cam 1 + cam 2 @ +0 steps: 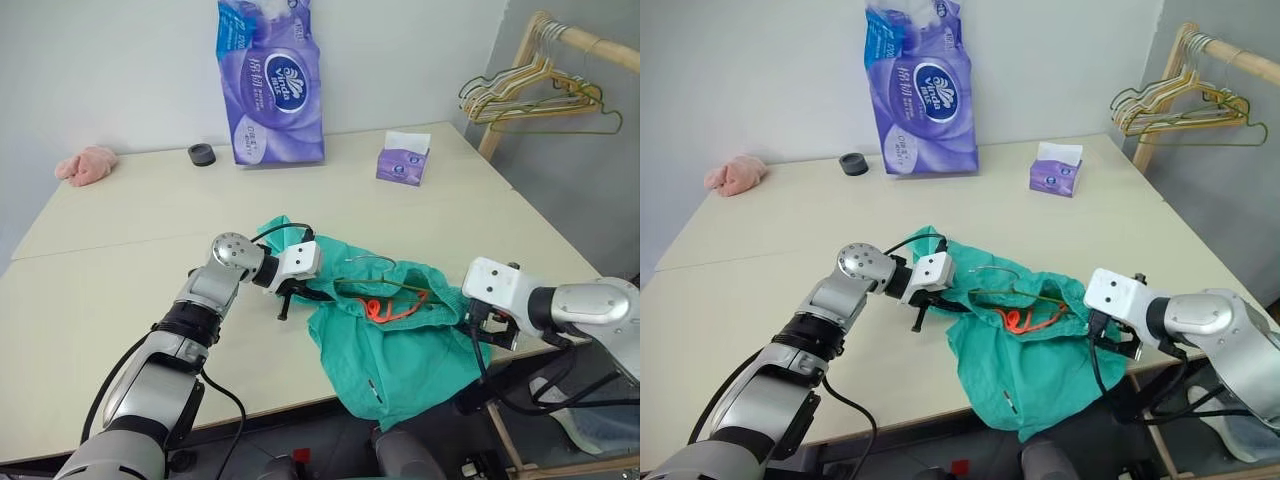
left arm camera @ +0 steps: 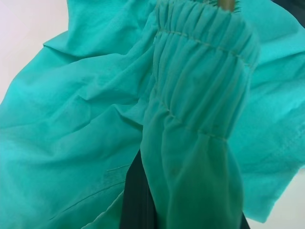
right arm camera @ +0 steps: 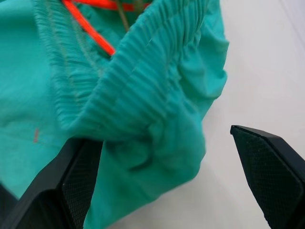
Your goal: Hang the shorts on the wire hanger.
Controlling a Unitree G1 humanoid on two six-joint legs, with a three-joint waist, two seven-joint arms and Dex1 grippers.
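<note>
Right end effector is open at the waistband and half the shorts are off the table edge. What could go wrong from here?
1. The shorts hang well over the table's front edge; held at one spot by the shut left end effector, they may slide off.
2. The right end effector has waistband against one finger and bare table before the other; closing now may catch little cloth.
3. The wire hanger lies inside the waist, so tugging could drag it askew.
</note>
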